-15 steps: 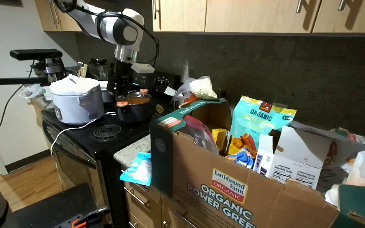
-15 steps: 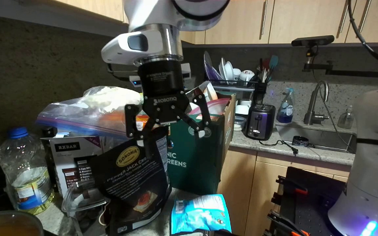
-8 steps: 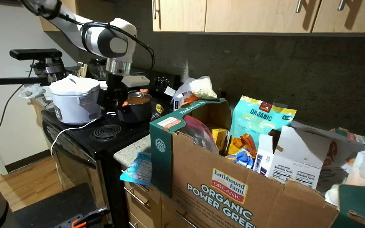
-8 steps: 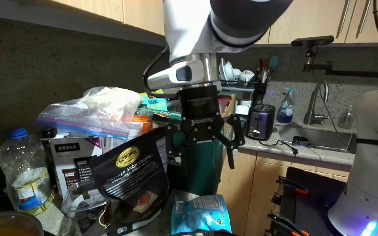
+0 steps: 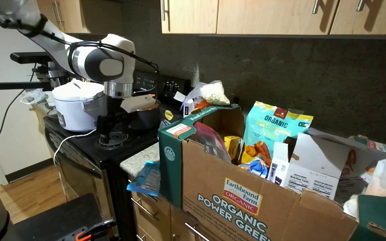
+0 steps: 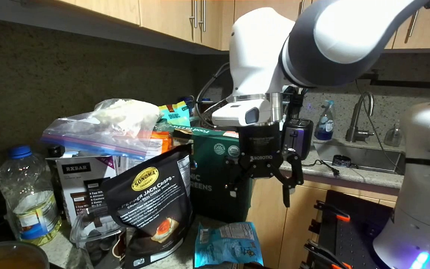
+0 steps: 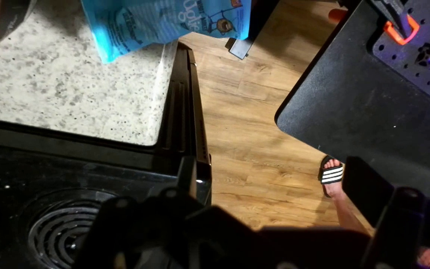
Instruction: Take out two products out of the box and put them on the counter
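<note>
The box (image 5: 280, 214) stands open on the counter (image 5: 142, 157); its green end shows in an exterior view (image 6: 215, 201). Inside are a teal bag (image 5: 273, 130), a yellow carton (image 5: 232, 146), a blue-white wrapper (image 5: 256, 167) and an opened white carton (image 5: 313, 177). No crinkly white bag with orange-red print shows clearly. A blue bag (image 6: 230, 243) lies beside the box at the counter's front edge, also in the wrist view (image 7: 177, 22). A black pouch (image 6: 151, 205) leans next to it. My gripper (image 6: 259, 196) is open and empty, apart from both bags; in the wrist view (image 7: 274, 183) floor shows between its fingers.
The stove (image 7: 80, 164) holds a white cooker (image 5: 80, 110) and a dark pot (image 5: 147, 118). A bottle (image 6: 34, 205), RXBAR box (image 6: 82, 183), plastic container (image 6: 99, 231) and clear zip bag (image 6: 125, 116) crowd the counter. A black table (image 7: 342, 97) and a person's foot (image 7: 332, 177) are nearby.
The arm and gripper have moved lower and away from the black pouch toward the stove's front edge. The gripper stays open. The bags and the box have not moved.
</note>
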Controlling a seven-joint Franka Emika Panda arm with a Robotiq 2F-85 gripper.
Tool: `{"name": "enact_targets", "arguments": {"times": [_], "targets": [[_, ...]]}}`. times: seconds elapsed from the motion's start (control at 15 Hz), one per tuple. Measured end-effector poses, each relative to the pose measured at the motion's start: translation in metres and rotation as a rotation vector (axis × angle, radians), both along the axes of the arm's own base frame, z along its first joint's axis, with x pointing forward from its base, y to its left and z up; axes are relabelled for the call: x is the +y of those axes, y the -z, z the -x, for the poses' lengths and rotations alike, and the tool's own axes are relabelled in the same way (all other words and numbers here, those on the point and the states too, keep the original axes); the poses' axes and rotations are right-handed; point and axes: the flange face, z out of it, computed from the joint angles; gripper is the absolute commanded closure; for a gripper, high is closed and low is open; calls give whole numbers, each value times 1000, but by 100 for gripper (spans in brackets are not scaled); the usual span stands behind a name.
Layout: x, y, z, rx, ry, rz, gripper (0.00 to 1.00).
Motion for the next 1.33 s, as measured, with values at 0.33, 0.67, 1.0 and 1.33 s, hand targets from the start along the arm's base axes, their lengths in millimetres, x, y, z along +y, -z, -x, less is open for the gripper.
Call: {"name": "enact_targets", "arguments": {"times": [0.33, 0.67, 1.0, 1.33], "targets": [[-24, 29, 27, -99, 27, -6, 0], [-39, 51, 21, -166, 45, -12, 0], [-40, 82, 14, -151, 31, 4, 0], [-34, 88, 16, -141, 18, 4, 0]]}}
